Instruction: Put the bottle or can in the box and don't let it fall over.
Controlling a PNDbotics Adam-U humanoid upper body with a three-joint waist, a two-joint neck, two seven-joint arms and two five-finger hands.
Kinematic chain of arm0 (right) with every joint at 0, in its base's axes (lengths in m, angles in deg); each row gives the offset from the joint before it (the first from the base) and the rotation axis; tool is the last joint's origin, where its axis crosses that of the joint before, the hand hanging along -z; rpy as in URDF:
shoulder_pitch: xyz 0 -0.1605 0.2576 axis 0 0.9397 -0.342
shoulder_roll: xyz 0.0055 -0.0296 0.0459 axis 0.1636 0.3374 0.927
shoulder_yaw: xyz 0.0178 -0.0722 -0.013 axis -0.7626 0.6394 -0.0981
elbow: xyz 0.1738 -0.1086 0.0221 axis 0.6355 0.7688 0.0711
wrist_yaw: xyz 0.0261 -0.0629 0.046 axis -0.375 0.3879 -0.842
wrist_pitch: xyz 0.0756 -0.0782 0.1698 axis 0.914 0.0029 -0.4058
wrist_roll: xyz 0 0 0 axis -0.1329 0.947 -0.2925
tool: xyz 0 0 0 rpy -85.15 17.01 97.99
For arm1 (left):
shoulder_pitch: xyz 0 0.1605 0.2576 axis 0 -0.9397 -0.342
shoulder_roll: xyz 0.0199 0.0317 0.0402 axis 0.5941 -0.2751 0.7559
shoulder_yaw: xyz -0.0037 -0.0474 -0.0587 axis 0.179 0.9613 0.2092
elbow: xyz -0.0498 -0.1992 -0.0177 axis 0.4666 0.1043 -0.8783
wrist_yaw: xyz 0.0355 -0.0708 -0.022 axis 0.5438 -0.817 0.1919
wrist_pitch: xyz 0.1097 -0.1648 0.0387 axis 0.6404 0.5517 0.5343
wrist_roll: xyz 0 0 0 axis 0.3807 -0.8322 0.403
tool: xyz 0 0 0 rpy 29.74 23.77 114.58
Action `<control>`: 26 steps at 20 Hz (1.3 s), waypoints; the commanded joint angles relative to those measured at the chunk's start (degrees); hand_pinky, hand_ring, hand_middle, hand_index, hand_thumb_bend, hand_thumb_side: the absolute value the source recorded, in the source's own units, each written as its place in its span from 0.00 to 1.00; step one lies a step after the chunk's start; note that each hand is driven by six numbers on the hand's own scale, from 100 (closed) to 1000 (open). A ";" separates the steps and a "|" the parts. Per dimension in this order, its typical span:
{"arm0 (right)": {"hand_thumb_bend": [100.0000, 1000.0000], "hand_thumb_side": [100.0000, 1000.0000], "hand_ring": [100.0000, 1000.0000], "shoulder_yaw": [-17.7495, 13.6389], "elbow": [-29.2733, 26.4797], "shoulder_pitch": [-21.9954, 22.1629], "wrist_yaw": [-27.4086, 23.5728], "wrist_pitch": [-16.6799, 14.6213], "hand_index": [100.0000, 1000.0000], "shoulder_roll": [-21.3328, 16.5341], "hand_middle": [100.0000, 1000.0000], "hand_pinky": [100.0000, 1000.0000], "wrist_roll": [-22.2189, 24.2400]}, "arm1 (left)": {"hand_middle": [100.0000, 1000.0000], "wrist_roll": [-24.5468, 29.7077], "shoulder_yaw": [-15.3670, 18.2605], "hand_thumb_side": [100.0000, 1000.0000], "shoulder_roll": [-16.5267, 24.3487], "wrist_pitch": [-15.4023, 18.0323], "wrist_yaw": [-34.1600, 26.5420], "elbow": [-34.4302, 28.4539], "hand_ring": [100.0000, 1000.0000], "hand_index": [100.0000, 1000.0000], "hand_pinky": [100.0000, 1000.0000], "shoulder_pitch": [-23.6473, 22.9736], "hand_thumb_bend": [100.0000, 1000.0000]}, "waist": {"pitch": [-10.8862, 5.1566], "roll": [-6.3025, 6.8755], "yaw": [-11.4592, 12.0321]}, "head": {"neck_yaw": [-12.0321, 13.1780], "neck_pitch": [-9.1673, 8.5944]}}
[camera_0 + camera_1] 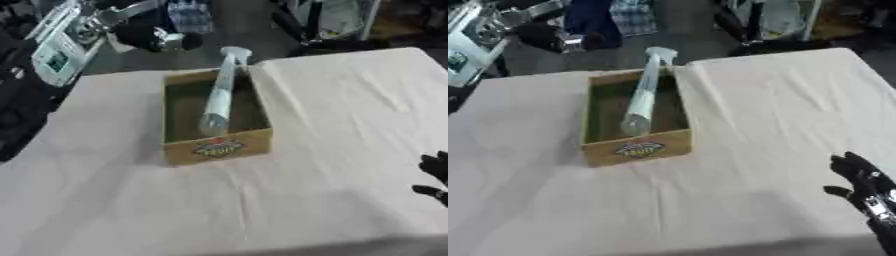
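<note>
**Bottle leaning in the box, right hand idle at the table's edge**

Left eye view and right eye view are both filled by a table covered with a pale cloth [332, 125]. An open cardboard box [219, 148] is seen standing on the cloth, left of the middle, with a printed label on its near wall. A clear bottle [219, 95] is found inside it, not upright: its base rests low against the near wall, while its neck and pale cap lean back over the far rim. No hand is touching either the bottle or the box.

The right hand [859, 176] is shown at the lower right edge, well apart from the box, above the cloth. Its black fingers are spread and relaxed, and nothing is held in it. The left hand is seen at the upper left in both views.

Dark equipment and clutter are visible beyond the far edge of the table.
</note>
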 commanded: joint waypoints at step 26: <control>0.00 0.70 1.00 -1.57 -0.64 1.62 1.40 -0.49 1.00 1.73 0.92 0.80 -1.80 | 0.66 -24.89 18.08 1.00 -33.12 -7.86 -11.24 -19.21 0.70 0.88 0.82 -40.14 0.02 | 0.22 -2.84 6.34 | 0.03 0.78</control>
